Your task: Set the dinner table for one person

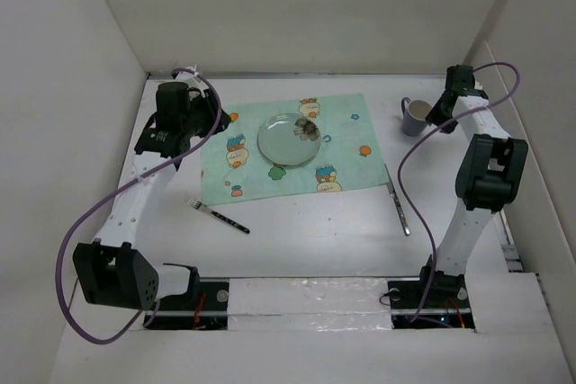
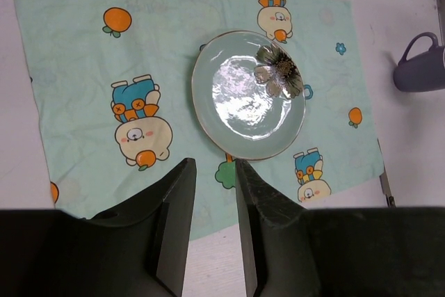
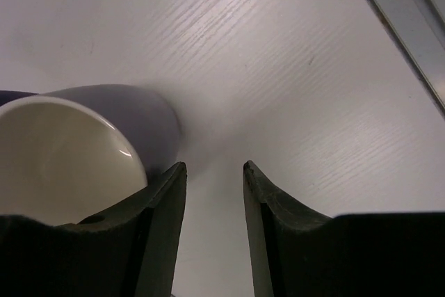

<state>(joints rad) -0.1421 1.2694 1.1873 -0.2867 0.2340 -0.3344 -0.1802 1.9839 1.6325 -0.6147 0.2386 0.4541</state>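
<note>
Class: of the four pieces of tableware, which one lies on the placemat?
The plate: it alone sits on the placemat; the mug, fork and knife lie off it, on the table.

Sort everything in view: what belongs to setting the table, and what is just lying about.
For the job: table, placemat, plate, fork, knife, mug.

Lying about: nothing loose. The only other thing is the foil strip between the arm bases, which is a fixture.
</note>
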